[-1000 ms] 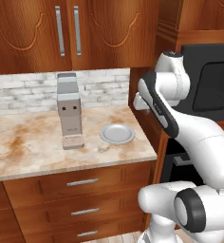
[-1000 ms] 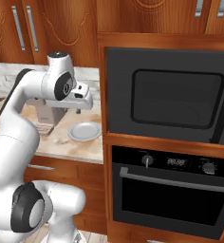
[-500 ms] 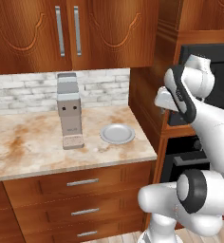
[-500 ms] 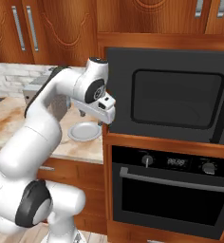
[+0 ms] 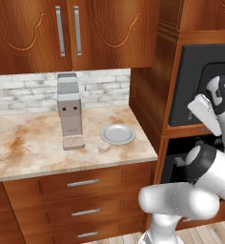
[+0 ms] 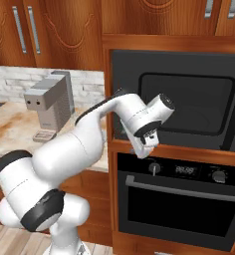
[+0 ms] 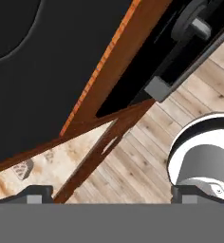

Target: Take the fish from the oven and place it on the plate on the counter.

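Note:
The oven (image 6: 179,209) is built in low on the right, its door shut, with a round knob (image 6: 153,167) and a steel handle bar (image 6: 184,189). The fish is hidden. My gripper (image 6: 147,141) hangs just in front of the wood strip above the oven's control panel, jaws open and holding nothing. In the hand view the gripper (image 7: 116,193) has its dark fingertips (image 7: 38,193) spread wide, and the oven knob (image 7: 192,24) is at upper right. The pale grey plate (image 5: 117,134) lies bare on the marble counter (image 5: 28,143), well left of the gripper.
A grey coffee machine (image 5: 69,112) stands on the counter left of the plate. A black unit with a dark glass window (image 6: 189,99) sits above the oven. Wooden drawers (image 5: 81,183) run under the counter, upper cabinets above. My own arm spans from the base to the oven.
My arm has swung right, from beside the plate over the counter to the front of the oven. The jaws have spread wider.

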